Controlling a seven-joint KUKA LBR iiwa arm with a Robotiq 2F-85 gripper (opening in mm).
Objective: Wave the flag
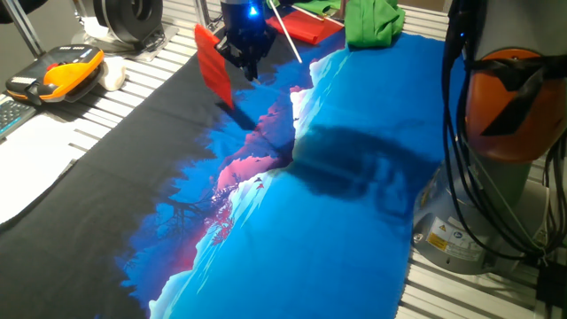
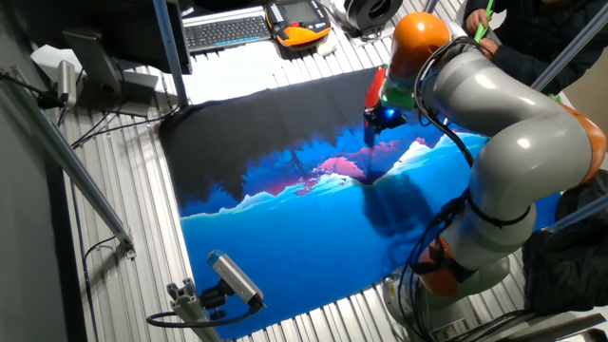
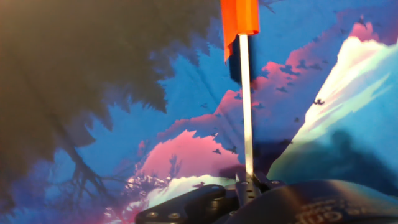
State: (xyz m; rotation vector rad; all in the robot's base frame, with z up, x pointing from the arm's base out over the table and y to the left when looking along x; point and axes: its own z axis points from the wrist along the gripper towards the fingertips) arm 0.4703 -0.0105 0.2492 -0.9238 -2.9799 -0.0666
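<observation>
1. Light falls from above; the arm (image 2: 513, 142) throws a broad soft shadow on the printed cloth (image 1: 354, 168).
2. The hand view is dim at its left, and the flag (image 3: 239, 18) casts a dark shadow just beside its stick.
3. A blue lamp glows on the gripper (image 1: 251, 11).
4. The gripper body is blurred in the hand view's lower edge.

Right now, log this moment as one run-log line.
task: wave flag | fingers: shut on flag stick | flag: lifted off printed cloth, red cloth hanging | green cloth: untouched at table's edge
</observation>
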